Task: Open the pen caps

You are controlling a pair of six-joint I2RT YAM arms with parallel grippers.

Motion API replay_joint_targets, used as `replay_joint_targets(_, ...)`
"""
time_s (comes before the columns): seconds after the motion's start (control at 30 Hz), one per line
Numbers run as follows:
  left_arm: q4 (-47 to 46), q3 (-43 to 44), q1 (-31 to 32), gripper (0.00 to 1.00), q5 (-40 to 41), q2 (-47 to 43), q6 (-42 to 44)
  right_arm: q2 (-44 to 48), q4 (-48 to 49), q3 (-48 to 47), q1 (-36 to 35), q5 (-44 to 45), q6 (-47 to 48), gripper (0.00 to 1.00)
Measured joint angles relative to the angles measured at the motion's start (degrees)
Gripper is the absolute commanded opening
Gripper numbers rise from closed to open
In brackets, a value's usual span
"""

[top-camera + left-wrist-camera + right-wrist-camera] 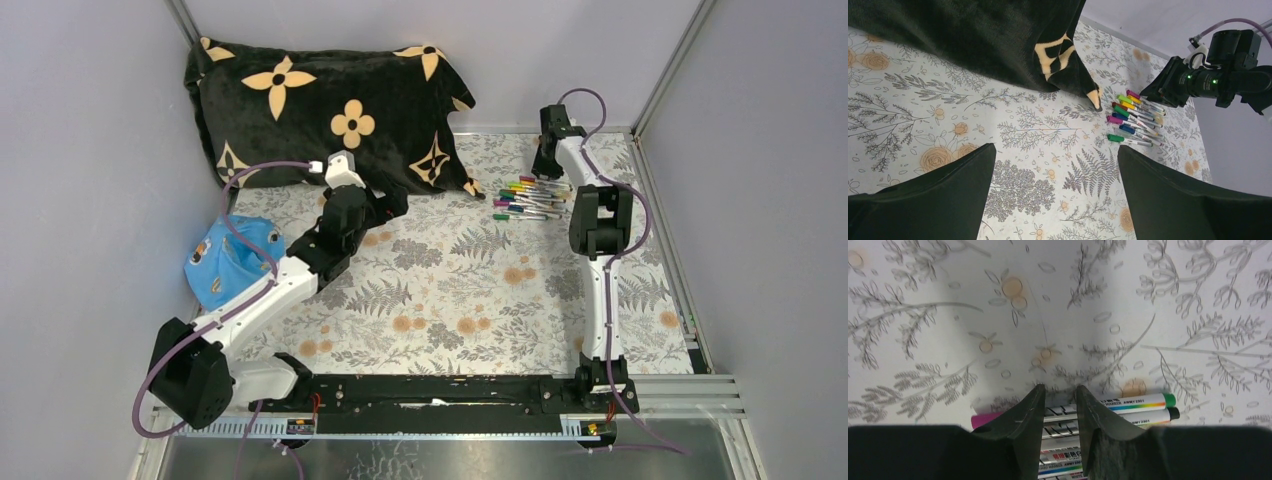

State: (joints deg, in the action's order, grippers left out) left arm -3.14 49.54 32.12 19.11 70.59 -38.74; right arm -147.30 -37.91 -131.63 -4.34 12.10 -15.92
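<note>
All three views share the pens [533, 197], right wrist seemingly closest.

A table [450, 300] was seen covered in a pale cloth printed with grey ferns and orange blossoms. It was enclosed by plain pale grey walls [90, 150], and silver metal posts [672, 70] were set at its far corners. A black plush cushion [300, 100] patterned with tan flowers was laid along the far edge, toward the far left corner.

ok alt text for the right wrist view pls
The right gripper, jaws slightly apart, hangs low over a row of white-barrelled pens lying side by side on a floral cloth. A pink cap shows at picture left; a green end and a black end at picture right.
</note>
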Motion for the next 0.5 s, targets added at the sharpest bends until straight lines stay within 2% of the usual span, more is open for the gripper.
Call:
replay_joint_targets(0.17, 0.5, -0.3, 0.0, 0.98, 0.0, -1.4, -0.5, 5.4, 2.1, 9.5, -0.1, -0.9, -0.9, 0.37)
replay_joint_targets(0.5, 1.6, -3.7, 0.1, 0.98, -0.1, -3.6, -2.9, 10.7, 6.0, 19.1, -1.3, -1.0, -1.5, 0.38)
